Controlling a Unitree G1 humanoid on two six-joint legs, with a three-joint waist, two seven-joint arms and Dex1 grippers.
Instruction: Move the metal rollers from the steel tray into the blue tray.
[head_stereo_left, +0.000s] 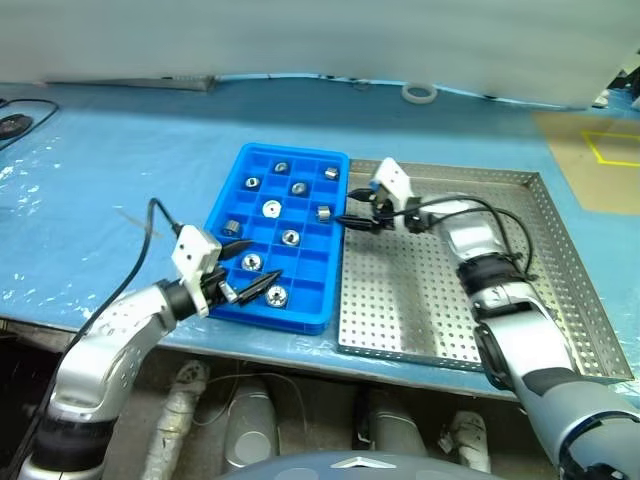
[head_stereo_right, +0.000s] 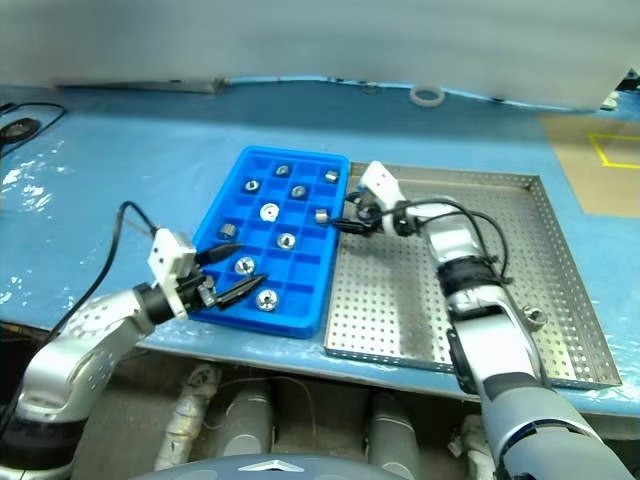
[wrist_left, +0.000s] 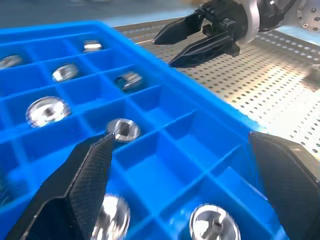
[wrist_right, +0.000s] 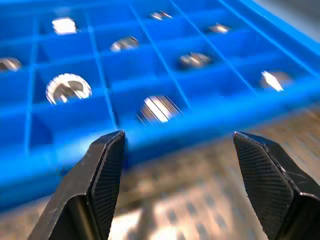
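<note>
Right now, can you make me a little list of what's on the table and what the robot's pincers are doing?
blue tray: on the blue table cover, holding metal rollers in separate compartments
steel tray: beside the blue tray; one roller near its right side
left pincer: open, empty, over the blue tray's near edge
right pincer: open, empty, over the steel tray next to the blue tray
tape ring: far edge of table

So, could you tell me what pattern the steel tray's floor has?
Rows of small round holes across the square silvery steel tray, clearest in the left eye view.
</note>
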